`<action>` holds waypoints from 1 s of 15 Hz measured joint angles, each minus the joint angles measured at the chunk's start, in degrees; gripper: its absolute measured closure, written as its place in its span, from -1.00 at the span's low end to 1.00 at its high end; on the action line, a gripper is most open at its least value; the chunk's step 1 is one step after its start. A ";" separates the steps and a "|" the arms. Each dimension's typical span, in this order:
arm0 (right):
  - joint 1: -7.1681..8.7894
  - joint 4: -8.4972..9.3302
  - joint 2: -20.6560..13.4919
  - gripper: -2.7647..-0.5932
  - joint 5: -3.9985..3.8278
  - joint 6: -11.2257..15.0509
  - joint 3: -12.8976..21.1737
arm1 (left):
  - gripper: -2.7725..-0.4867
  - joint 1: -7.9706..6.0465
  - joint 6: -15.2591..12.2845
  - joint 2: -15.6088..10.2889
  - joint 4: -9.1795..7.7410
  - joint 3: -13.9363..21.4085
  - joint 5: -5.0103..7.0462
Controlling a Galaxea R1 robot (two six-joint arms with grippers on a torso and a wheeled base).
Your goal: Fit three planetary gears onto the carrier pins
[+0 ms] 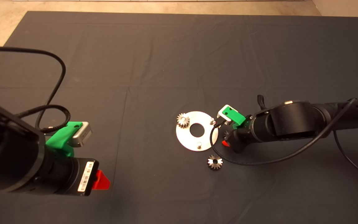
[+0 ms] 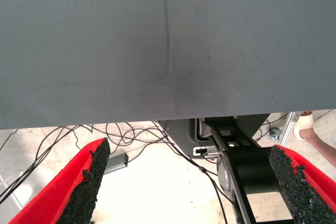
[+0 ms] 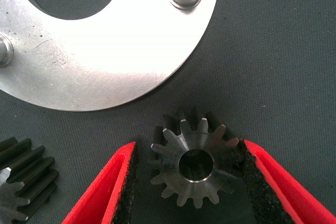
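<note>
On the round plate point(image 1: 187, 138), one gear point(image 1: 183, 120) is already sitting on a pin, leaving two pins bare. Beside the plate, the right gripper point(image 3: 186, 174) is straddling a second gear point(image 3: 195, 163), fingers apart, one pad touching; the third gear point(image 1: 215, 162) is lying loose nearby. The left gripper point(image 2: 189, 182) is waiting wide open and empty at the worktop's edge.

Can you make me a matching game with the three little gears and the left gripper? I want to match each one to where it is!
Things:
1. gear A
2. gear B
3. gear C
4. left gripper

Places:
a. lying on the mat beside the disc, inside the open right gripper
b. parked at the lower left of the head view, open and holding nothing
c. sitting on the disc, at its rim
d. lying alone on the mat, off the disc

Pairs: 1-c, 2-d, 3-a, 4-b
</note>
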 joint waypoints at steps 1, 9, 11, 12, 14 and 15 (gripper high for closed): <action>0.00 0.00 0.00 0.30 -0.02 0.01 0.00 | -0.48 0.00 0.00 0.00 0.02 0.00 0.00; 0.00 -0.33 -0.11 0.47 -0.28 0.07 0.00 | -0.48 0.00 0.00 0.02 -0.01 0.00 0.00; 0.00 -0.33 -0.11 0.49 -0.30 0.16 0.00 | -0.48 0.00 0.00 0.00 -0.01 0.00 0.00; 0.00 -0.35 -0.09 0.49 -0.32 0.16 0.00 | -0.48 0.00 0.00 0.02 -0.01 0.00 0.00; -0.02 -0.35 -0.09 0.49 -0.39 0.18 0.00 | -0.48 0.00 0.00 0.02 -0.01 0.00 0.00; -0.02 -0.35 -0.09 0.52 -0.44 0.43 0.00 | -0.48 0.00 0.00 0.02 -0.01 0.00 0.00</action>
